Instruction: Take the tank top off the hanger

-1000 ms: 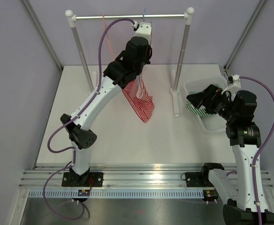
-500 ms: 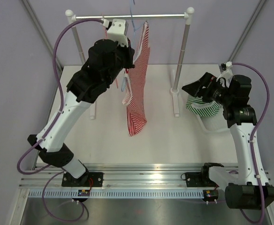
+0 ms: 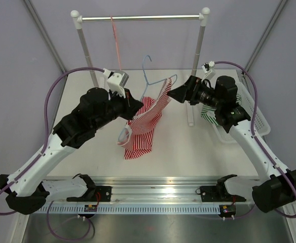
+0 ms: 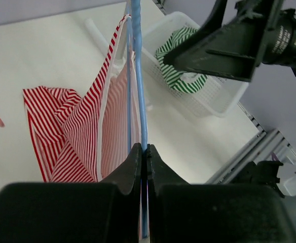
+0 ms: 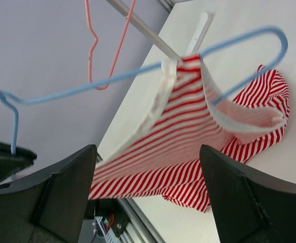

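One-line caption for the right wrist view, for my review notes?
Open right pincer faces the red-striped tank top hanging by both straps from the blue hanger.

tank top [image 4: 82, 131] on hanger [image 4: 139, 76], left of basket [image 4: 214, 98]

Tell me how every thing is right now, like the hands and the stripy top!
blue hanger: off the rail, held
tank top: straps hooked on blue hanger
left hand: shut on blue hanger
right hand: open, near tank top
pink hanger: on rail, bare
basket: holds green striped garment
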Controlling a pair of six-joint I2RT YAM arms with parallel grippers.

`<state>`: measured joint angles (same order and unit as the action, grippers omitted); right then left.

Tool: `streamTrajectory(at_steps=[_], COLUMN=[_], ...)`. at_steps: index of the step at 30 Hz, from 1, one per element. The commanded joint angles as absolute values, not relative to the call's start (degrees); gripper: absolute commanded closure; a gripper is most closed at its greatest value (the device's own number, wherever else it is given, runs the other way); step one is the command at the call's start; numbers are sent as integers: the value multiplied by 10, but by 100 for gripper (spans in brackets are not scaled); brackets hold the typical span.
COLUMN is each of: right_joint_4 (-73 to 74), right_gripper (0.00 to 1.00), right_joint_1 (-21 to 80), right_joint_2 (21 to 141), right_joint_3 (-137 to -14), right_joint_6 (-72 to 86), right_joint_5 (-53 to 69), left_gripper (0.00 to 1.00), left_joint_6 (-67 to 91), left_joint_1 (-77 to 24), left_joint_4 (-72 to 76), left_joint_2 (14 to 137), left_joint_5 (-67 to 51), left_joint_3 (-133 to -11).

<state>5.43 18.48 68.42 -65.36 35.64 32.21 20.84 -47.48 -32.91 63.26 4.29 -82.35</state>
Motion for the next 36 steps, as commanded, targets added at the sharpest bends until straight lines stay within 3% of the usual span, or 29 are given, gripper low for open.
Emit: streamTrajectory(at_steps=[1, 6, 8, 9, 11, 13, 15, 25, 36], right_joint_4=[31, 49, 52, 51, 55, 59, 62, 164, 185], right_gripper=[12, 24, 33, 40, 65, 76, 98, 100, 100], right_joint_1=[214, 238, 238, 239, 239, 239, 240, 222, 189], right_joint_2=[714, 749, 760, 762, 767, 766, 761, 787, 843], right_joint_3=[-689, -702, -701, -700, -700, -699, -695, -751, -796], right_joint_6=[320, 288, 281, 280, 272, 266, 258, 177, 191], right_joint_5=[213, 175, 171, 171, 173, 172, 162, -11, 60], left_gripper=[100, 100, 100, 100, 100, 100, 100, 100, 100], left_joint_6=[246, 256, 256, 256, 252, 246, 239, 205, 201], left_joint_1=[-480, -482, -482, -482, -482, -483, -482, -482, -482], left_joint_4=[-261, -260, -260, -260, -265, -279, -293, -349, -273], left_joint_2=[598, 577, 568, 565, 561, 560, 558, 518, 496], left_joint_5=[-11, -27, -26, -26, -25, -13, -3, -34, -111], left_joint_3=[-795, -758, -751, -747, -746, -751, -755, -755, -738])
